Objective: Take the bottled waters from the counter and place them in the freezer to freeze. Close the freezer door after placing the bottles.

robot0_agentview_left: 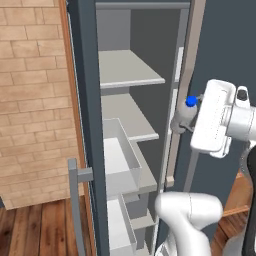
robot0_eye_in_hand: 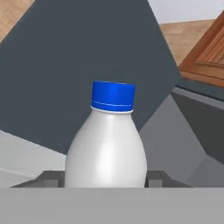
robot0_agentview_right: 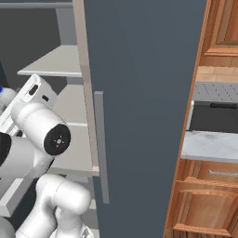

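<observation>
The hand (robot0_eye_in_hand: pixel 106 181) is closed around a whitish bottle (robot0_eye_in_hand: pixel 107 144) with a blue cap (robot0_eye_in_hand: pixel 113 95); in the hand view its two dark fingertips (robot0_eye_in_hand: pixel 50 178) sit against either side of the bottle's lower body, and the bottle stands upright between them. In the left base view the same bottle (robot0_agentview_left: pixel 184 116) pokes out from the left side of the white hand housing, cap (robot0_agentview_left: pixel 191 101) uppermost, held in the air just in front of the open freezer (robot0_agentview_left: pixel 135 125), level with its upper two shelves and close to the compartment's right-hand edge. The bottle touches no shelf. Inside the freezer, pale grey shelves (robot0_agentview_left: pixel 127 70) stack downward, with white drawers (robot0_agentview_left: pixel 120 157) below them. The freezer door (robot0_agentview_right: pixel 144 107) stands open, its slate edge and long grey bar handle (robot0_agentview_right: pixel 102 146) seen at the left of the left base view. Beyond the closed neighbouring door, to the right, lies the marbled bench (robot0_agentview_right: pixel 211 144) over wooden drawers (robot0_agentview_right: pixel 204 204), with a black stovetop (robot0_agentview_right: pixel 216 116) behind it.
</observation>
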Controlling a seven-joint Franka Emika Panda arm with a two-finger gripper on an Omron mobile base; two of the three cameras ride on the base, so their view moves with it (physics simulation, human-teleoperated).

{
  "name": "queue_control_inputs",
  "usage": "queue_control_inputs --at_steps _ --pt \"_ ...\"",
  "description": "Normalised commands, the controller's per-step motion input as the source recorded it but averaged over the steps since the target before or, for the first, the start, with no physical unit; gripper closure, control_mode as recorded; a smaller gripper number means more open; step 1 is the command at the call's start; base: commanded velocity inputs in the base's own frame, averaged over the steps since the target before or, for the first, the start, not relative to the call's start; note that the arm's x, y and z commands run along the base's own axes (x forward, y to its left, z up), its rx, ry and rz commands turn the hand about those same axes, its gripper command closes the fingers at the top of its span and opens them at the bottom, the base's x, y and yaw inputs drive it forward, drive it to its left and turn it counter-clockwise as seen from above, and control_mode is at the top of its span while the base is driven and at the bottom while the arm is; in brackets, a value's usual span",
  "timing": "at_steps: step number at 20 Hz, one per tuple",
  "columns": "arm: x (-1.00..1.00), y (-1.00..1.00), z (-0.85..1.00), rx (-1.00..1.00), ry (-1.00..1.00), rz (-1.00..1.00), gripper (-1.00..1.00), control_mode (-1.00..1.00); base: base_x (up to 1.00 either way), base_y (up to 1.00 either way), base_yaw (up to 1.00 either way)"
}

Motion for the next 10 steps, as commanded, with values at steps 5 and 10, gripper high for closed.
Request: queue_control_inputs --at_steps 5,10 --pt "-0.41 0.26 0.40 0.33 0.04 -0.30 1.00 -1.00 0.00 0.00 0.00" --pt "0.00 0.00 0.12 0.45 0.05 -0.16 1.00 -1.00 0.00 0.00 0.00"
